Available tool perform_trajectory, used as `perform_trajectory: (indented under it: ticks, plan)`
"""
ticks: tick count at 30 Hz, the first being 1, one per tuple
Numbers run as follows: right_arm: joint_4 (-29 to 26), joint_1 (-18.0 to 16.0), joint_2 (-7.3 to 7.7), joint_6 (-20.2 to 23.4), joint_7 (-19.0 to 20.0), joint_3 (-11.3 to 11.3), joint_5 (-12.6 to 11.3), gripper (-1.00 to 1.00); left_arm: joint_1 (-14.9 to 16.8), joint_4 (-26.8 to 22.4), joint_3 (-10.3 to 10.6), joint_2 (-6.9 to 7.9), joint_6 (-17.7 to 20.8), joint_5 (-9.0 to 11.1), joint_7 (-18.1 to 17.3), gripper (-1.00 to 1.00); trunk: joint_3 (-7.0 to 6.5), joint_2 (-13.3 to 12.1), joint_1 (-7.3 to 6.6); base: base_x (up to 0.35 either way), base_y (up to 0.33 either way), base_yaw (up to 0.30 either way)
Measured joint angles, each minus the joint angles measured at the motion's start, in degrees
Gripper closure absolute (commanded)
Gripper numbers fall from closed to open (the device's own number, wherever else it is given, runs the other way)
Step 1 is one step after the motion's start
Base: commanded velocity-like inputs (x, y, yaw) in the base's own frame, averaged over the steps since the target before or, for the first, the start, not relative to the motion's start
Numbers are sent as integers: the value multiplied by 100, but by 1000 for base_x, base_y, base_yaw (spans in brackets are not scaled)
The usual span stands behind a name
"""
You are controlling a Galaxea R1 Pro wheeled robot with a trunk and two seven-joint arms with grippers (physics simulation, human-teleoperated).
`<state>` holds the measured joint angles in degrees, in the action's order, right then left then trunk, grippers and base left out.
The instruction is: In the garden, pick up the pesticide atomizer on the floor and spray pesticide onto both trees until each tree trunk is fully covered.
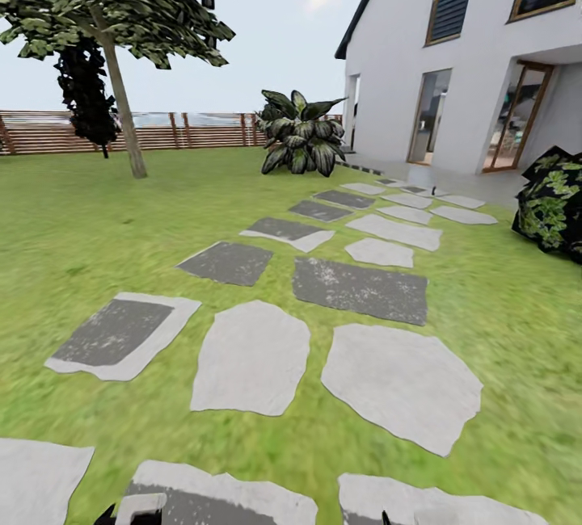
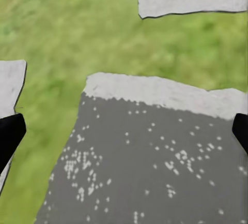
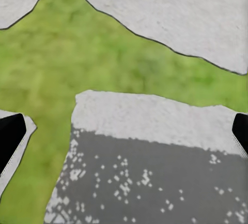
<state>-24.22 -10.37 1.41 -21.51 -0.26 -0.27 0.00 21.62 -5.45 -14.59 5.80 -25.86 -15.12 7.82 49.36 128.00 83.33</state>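
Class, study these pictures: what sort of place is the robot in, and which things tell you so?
A house garden, most likely: a grass lawn crossed by stepping stones, closed by a slatted wooden fence, beside a white house.

Both claws (image 2: pixel 124 131) (image 3: pixel 124 131) wide open, empty.

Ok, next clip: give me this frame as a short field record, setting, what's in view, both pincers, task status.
setting: lawn with stepping stones, fence, house
tree: one leaning trunk by the fence
atomizer: not seen
left pincer: open, empty, over a grey stone
right pincer: open, empty, over a stone
task status: nothing picked up
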Motion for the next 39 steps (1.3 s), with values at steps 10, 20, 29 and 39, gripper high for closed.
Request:
perform_trajectory:
  ticks: [10, 20, 29, 39]
  plan:
    - [3, 0, 0, 6, 25, 13, 7, -100, 0, 0, 0, -1, 0, 0, 0, -100, 0, 0, 0, 339, 0, -3]
    - [11, 0, 0, 7, 32, 23, 17, -100, 0, 0, 0, 0, 0, 0, 0, -100, 0, 0, 0, 339, 0, 0]
    - [14, 0, 9, 7, 18, 10, 18, -100, 1, 0, 0, -8, 2, -7, 0, -100, 0, 0, 0, 339, 0, 0]
    - [56, 0, 9, 4, 9, 2, 14, -100, 0, 0, 0, -9, 0, -10, 0, -100, 0, 0, 0, 339, 0, 0]
